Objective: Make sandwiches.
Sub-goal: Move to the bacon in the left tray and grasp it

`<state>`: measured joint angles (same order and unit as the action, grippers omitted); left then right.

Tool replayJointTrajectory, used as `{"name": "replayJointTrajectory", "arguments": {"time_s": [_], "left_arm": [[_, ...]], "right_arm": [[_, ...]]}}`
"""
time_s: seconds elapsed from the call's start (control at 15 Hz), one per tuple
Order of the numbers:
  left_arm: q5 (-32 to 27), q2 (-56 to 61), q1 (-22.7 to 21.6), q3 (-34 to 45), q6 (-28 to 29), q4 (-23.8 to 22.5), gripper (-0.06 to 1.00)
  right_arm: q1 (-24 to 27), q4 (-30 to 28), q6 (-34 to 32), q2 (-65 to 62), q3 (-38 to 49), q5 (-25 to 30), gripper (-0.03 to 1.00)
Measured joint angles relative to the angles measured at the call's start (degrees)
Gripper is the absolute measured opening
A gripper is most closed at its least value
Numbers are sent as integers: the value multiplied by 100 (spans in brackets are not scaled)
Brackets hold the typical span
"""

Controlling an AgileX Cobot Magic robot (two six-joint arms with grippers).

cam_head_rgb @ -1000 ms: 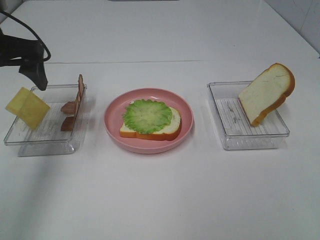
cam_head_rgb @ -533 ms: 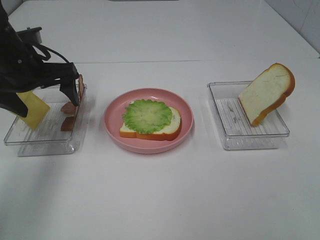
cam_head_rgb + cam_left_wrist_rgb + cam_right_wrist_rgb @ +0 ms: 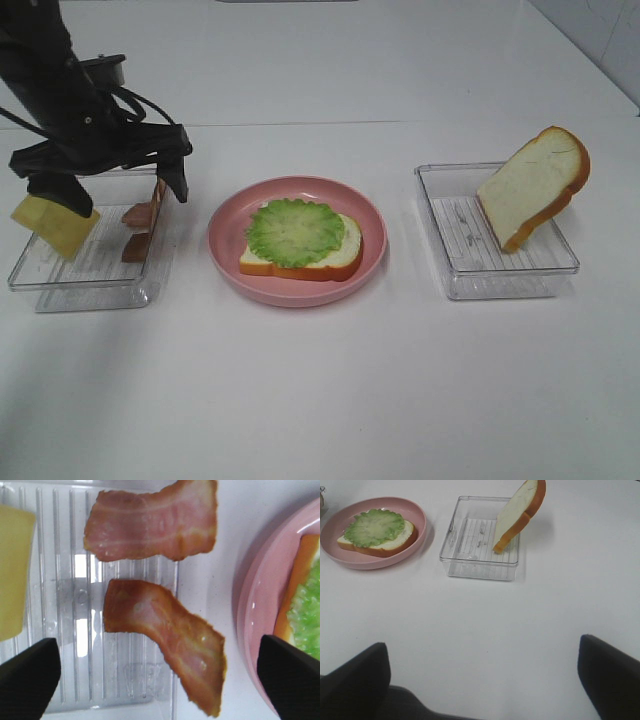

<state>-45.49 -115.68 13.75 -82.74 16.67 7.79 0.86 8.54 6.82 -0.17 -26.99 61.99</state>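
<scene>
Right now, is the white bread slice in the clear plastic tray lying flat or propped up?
Propped up: the white bread slice stands tilted, lower edge in the clear plastic tray.

The high camera overlooked the whole table (image 3: 320,400). The left wrist camera faced straight down, close above the bacon (image 3: 165,640); the right looked obliquely from farther off. All shared the plate (image 3: 298,290).

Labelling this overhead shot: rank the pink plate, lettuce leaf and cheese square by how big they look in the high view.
1. Pink plate
2. Lettuce leaf
3. Cheese square, smallest, though partly hidden
</scene>
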Motion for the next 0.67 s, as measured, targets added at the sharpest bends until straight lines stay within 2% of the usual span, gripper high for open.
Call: {"name": "replayJointTrajectory", "arguments": {"time_s": [0.27, 0.53, 0.67], "left_arm": [[-665, -476, 218, -567, 0, -275, 99], [-739, -481, 218, -596, 52, -309, 98], [-745, -481, 218, -607, 109, -309, 90]], "right_arm": [[0, 0, 0, 0, 0, 0, 98], [0, 0, 0, 0, 0, 0, 98], [0, 0, 0, 0, 0, 0, 98]]}}
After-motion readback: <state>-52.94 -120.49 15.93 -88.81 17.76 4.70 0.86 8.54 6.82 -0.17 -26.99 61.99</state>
